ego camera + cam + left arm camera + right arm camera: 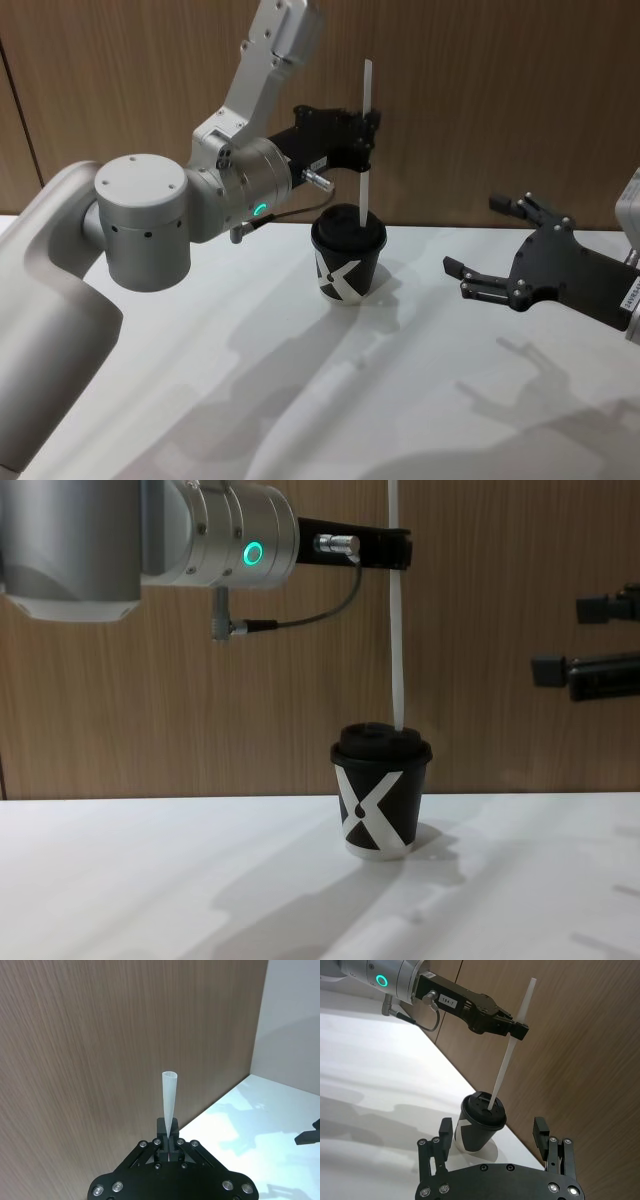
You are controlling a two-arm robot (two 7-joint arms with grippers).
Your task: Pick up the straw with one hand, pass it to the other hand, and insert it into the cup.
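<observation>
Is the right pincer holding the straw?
No. The left pincer grips the straw; the right pincer is open, empty.

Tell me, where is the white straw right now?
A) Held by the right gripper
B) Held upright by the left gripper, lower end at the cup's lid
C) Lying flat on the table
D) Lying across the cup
B: the left gripper pinches the straw upright, its lower end at the cup lid; the right gripper is open and apart.
</observation>
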